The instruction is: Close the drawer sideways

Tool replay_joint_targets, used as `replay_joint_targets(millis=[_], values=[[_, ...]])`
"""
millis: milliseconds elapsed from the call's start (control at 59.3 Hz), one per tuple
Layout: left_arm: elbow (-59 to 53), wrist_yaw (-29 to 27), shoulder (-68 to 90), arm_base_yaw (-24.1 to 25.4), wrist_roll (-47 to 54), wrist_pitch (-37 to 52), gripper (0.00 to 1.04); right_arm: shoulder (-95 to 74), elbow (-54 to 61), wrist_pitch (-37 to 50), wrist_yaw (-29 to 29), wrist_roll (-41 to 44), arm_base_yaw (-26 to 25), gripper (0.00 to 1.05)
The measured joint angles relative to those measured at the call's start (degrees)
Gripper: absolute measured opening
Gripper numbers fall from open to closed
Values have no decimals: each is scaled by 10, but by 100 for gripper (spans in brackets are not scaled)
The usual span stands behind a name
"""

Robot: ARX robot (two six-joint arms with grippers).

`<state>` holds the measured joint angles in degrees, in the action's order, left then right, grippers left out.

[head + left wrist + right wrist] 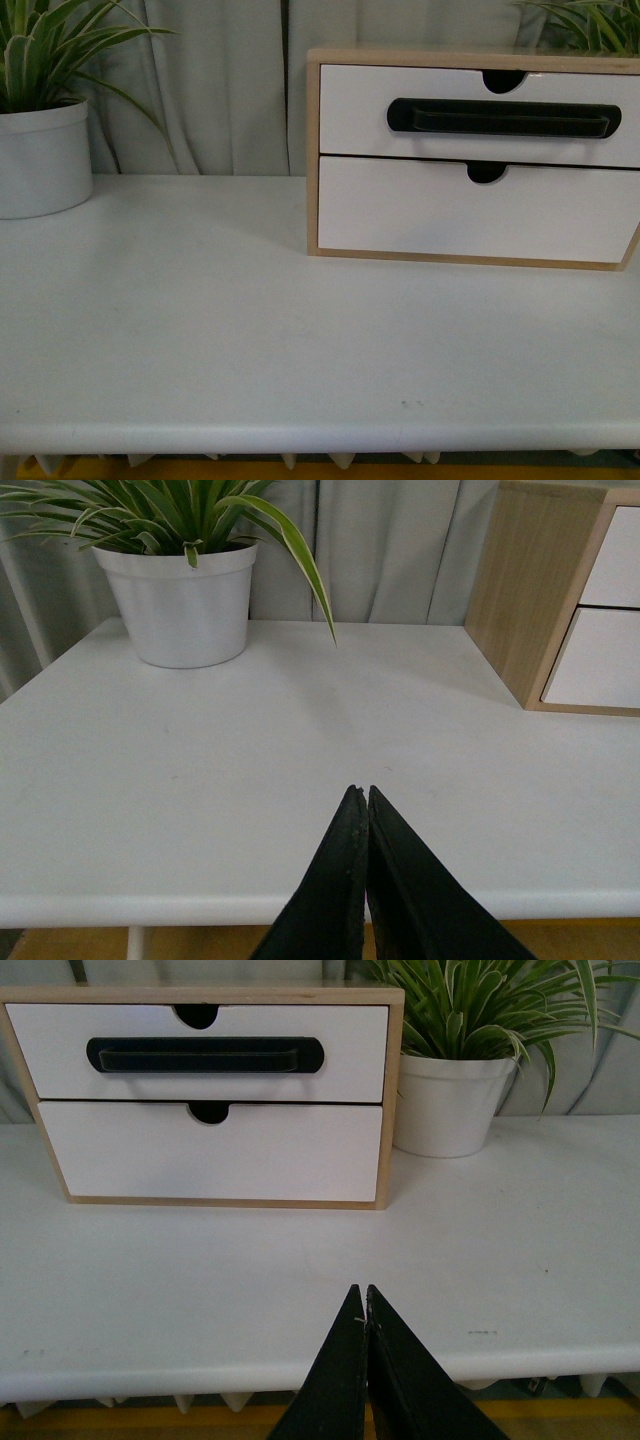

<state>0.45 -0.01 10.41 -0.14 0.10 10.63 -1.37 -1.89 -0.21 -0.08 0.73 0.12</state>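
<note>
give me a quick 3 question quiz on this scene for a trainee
1. True or false: the drawer with the black handle sits above the plain drawer.
2. How many potted plants appear across the views? A) none B) one C) two
3. Fill in: both grippers are ____.

Key
1. True.
2. C: one plant left of the cabinet, another plant on its right.
3. Shut: the left gripper and right gripper both show fingertips pressed together, holding nothing, over the table.
</note>
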Motion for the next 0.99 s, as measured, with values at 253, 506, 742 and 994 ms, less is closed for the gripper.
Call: replay_joint_targets(millis=[253,506,742,994], values=[[0,0,-101,0,0,-105,4,11,15,0,0,0,0,1],[0,0,-102,0,-2,-106,19,12,15,0,0,0,0,16],[0,0,-102,0,-2,-106,62,12,15,0,0,0,0,57],[0,0,-102,0,-2,-106,100,11,15,0,0,-2,0,97]])
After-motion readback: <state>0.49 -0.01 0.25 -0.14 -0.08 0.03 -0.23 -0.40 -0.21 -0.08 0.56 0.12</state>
